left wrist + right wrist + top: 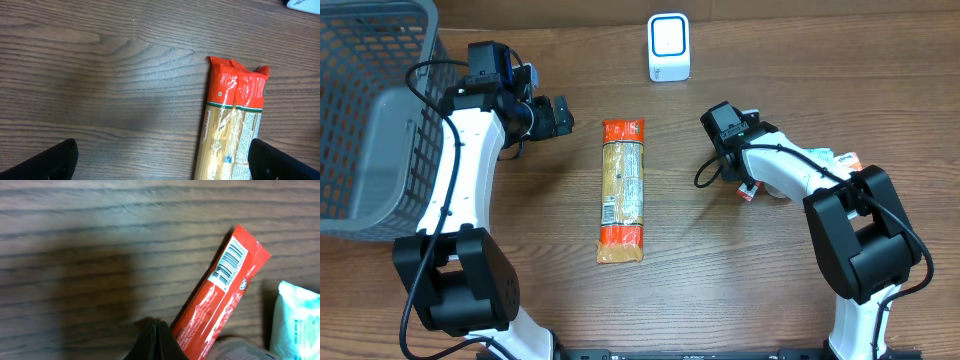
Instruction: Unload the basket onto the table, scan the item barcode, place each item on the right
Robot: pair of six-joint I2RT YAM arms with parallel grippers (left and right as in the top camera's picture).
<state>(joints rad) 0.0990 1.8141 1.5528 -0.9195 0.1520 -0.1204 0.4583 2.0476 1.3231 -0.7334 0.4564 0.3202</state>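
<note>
Spaghetti packet point(622, 190): long, crinkly film, probably plastic.

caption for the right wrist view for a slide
Shut right gripper beside a red packet, barcode up, on the wooden table.

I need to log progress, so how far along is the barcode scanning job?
Done: nothing visibly; the pasta lies flat on the table, well clear of the scanner. In hand: the left tool is open near the pasta's red end, gripping nothing; the right tool is shut next to a red bar, apparently empty. Left: pick an item up and show its barcode to the scanner.
</note>
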